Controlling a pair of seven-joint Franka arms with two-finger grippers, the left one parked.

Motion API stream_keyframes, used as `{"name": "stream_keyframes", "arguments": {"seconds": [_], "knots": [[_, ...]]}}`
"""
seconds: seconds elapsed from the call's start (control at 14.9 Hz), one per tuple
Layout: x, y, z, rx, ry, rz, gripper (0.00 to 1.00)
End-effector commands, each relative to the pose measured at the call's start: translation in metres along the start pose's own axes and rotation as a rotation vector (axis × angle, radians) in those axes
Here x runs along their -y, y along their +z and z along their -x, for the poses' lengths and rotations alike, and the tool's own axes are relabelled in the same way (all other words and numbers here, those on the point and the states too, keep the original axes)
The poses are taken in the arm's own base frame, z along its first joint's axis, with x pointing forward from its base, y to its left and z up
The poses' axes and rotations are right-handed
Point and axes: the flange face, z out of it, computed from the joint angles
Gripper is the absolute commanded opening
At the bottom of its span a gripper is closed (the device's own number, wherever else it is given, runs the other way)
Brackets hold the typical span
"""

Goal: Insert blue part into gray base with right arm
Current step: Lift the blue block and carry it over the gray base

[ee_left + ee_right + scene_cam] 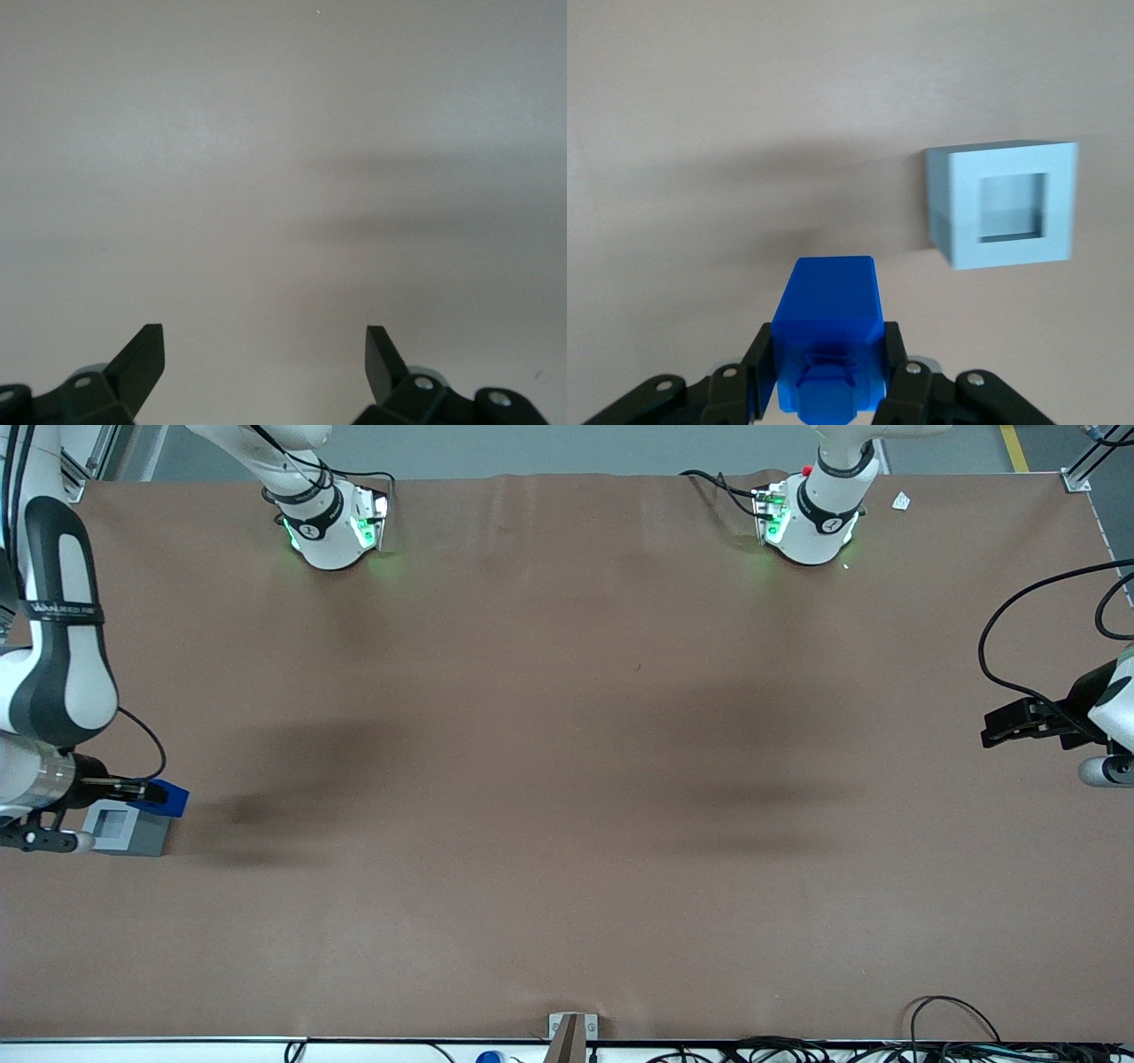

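Note:
My right arm's gripper (146,791) is shut on the blue part (168,797) and holds it above the table at the working arm's end. In the right wrist view the blue part (828,332) sits clamped between the two black fingers (764,359). The gray base (128,828) stands on the table with its square opening facing up, just nearer the front camera than the held blue part. In the right wrist view the gray base (1003,204) lies apart from the blue part, and its recess looks empty.
The brown table mat (567,779) spreads toward the parked arm's end. Two arm bases (332,527) with green lights stand at the edge farthest from the front camera. Cables (957,1036) lie along the front edge.

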Motion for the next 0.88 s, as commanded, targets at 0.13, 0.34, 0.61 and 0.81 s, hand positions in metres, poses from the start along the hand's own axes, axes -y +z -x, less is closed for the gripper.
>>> {"name": "stream_keyframes", "arguments": {"seconds": [0.13, 0.34, 0.61, 0.81], "knots": [[-0.042, -0.014, -0.002, -0.028, -0.014, 0.013, 0.16], [-0.057, -0.011, -0.010, -0.036, 0.001, 0.015, 0.15], [-0.084, 0.013, -0.029, -0.029, 0.016, 0.011, 0.13], [-0.087, 0.016, -0.041, -0.039, -0.002, 0.015, 0.13]]}}
